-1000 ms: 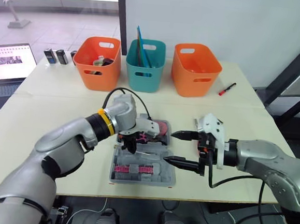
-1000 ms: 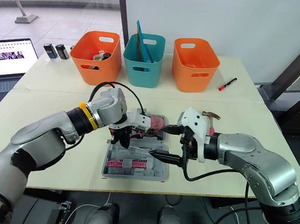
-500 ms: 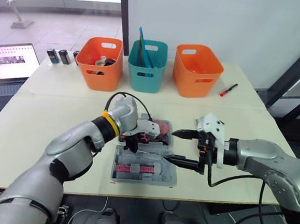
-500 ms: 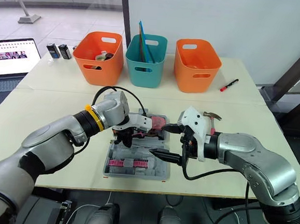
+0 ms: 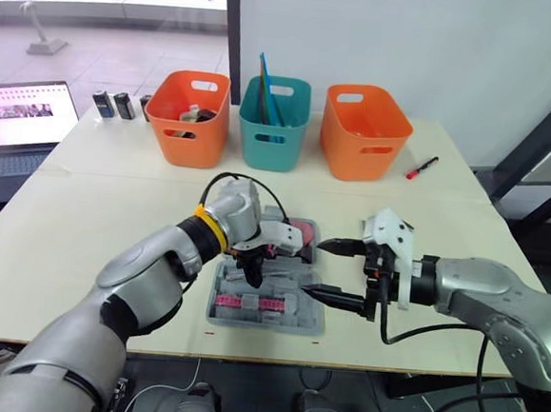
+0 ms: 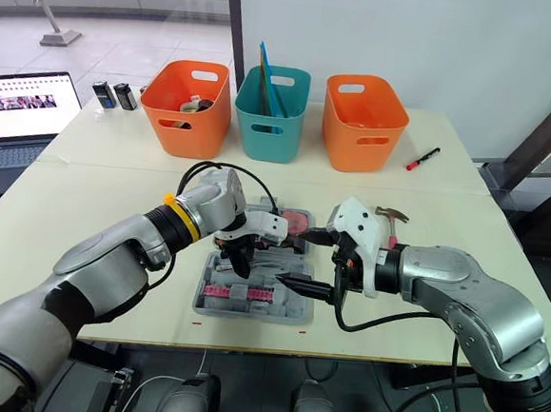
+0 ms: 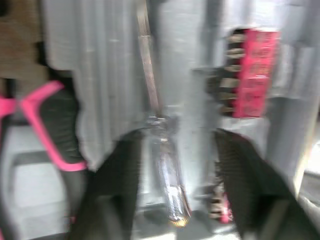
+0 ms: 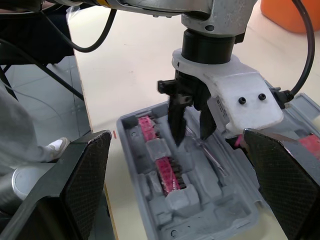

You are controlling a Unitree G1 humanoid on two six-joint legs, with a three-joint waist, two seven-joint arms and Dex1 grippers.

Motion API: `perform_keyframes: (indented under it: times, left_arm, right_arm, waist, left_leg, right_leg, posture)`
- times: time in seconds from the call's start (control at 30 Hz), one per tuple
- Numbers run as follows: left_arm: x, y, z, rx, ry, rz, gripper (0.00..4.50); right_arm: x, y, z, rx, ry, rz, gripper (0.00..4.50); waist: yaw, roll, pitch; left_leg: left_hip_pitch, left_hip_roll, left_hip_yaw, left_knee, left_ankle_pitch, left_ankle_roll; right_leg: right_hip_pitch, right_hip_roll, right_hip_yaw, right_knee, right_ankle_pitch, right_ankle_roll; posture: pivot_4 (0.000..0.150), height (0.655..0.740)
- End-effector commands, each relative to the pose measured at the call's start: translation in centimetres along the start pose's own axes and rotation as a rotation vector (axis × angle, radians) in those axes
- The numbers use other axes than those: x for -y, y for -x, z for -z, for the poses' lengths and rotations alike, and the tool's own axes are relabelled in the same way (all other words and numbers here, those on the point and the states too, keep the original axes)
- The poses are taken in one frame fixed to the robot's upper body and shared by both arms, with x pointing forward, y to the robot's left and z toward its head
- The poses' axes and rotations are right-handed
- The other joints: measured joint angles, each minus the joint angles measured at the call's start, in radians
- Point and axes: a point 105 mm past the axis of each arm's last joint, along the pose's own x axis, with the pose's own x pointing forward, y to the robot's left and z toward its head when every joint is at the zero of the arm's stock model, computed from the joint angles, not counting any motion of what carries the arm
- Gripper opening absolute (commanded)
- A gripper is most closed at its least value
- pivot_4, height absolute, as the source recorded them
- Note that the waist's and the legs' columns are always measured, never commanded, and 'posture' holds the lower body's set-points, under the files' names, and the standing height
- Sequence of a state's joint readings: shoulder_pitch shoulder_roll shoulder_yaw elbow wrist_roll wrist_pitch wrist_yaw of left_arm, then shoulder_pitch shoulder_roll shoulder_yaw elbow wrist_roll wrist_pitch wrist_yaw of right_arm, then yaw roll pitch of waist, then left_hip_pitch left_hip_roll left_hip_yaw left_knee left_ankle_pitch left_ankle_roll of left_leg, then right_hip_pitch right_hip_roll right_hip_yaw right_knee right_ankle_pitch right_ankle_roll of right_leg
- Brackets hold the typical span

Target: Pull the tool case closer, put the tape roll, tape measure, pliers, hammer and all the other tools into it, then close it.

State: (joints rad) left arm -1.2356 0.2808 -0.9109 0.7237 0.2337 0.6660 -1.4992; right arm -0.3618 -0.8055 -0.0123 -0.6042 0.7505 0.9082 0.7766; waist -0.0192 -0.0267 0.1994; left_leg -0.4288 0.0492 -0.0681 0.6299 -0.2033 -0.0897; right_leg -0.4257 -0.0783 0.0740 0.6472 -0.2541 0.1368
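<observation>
Left claw (image 8: 191, 135), right claw (image 5: 313, 267) (both parted)

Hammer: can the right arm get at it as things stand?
Probably yes. The hammer lies on the table just beyond the right gripper, outside the case, with nothing on it. That gripper is open and empty, but it points at the case, so the wrist would have to turn.

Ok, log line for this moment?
left gripper open over metal shaft in open tool case | right gripper open beside it | hammer on table

Bright, even daylight with soft shadows
</observation>
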Motion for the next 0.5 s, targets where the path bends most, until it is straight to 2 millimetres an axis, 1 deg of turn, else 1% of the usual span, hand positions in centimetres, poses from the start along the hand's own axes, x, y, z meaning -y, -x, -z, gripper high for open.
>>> perform_keyframes:
  times: [0.03,0.1,0.17,0.23,0.27,0.37,0.47,0.5]
  left_arm:
    - [-1.3,4.4,-0.8,0.039,-0.002,-0.129,2.77]
    - [-1.0,6.1,-1.2,0.091,-0.008,-0.143,2.77]
    - [-0.8,7.2,-1.4,0.162,-0.035,-0.173,2.77]
    - [-0.6,7.9,-0.9,0.211,-0.058,-0.201,2.77]
    - [-0.6,8.2,-0.6,0.27,-0.105,-0.242,2.77]
    - [0.0,8.1,1.2,0.367,-0.129,-0.267,2.77]
    - [0.5,7.6,2.0,0.47,-0.149,-0.295,2.77]
    - [0.5,7.4,2.2,0.522,-0.116,-0.294,2.77]
  right_arm:
    - [-0.2,0.3,-0.5,0.014,0.036,-0.008,4.5]
    - [-0.3,0.2,-0.5,0.013,0.037,-0.019,4.5]
    - [-0.2,0.1,-0.5,0.013,0.039,-0.023,4.5]
    - [-0.1,0.1,-0.5,0.013,0.042,-0.028,4.5]
    - [-0.1,-0.1,-0.5,0.014,0.045,-0.033,4.5]
    - [0.0,-0.4,-0.7,0.019,0.053,-0.053,4.5]
    - [0.1,-0.6,-0.7,0.019,0.056,-0.063,4.5]
    - [0.1,-0.7,-0.7,0.019,0.055,-0.072,4.5]
  waist:
    - [0.0,0.0,0.0]
    - [-0.002,0.0,0.0]
    - [-0.001,0.0,0.0]
    - [-0.002,0.0,0.0]
    - [-0.002,0.0,0.0]
    - [-0.016,0.001,0.0]
    - [-0.017,0.001,0.0]
    - [-0.015,0.001,0.0]
  left_leg:
    - [0.0,0.0,0.0,0.0,0.0,0.0]
    - [0.0,0.0,0.0,0.0,0.0,0.0]
    - [0.0,0.0,0.0,-0.002,0.0,0.0]
    - [0.0,0.0,-0.001,-0.002,0.0,0.0]
    - [0.001,0.0,-0.001,-0.002,0.0,0.0]
    - [0.002,0.0,0.0,-0.003,0.0,0.0]
    - [0.002,0.0,-0.001,-0.002,0.0,0.0]
    - [0.001,0.0,-0.001,-0.001,0.0,0.0]
  right_leg:
    - [0.0,0.0,0.0,0.0,0.0,0.0]
    - [0.0,0.0,0.0,0.0,0.0,0.0]
    - [0.0,0.0,0.0,0.0,-0.001,0.001]
    - [0.0,0.0,0.0,0.0,-0.001,0.002]
    - [0.0,0.0,0.0,0.0,0.0,0.002]
    - [0.0,0.0,0.0,0.001,0.001,0.005]
    - [0.0,0.001,0.0,0.002,0.001,0.005]
    - [0.0,0.001,0.0,0.002,0.001,0.005]
  posture:
    - [0.15,0.7344]
    - [0.15,0.7344]
    - [0.15,0.7344]
    - [0.15,0.7344]
    - [0.15,0.7344]
    - [0.15,0.7344]
    - [0.15,0.7344]
    - [0.15,0.7344]
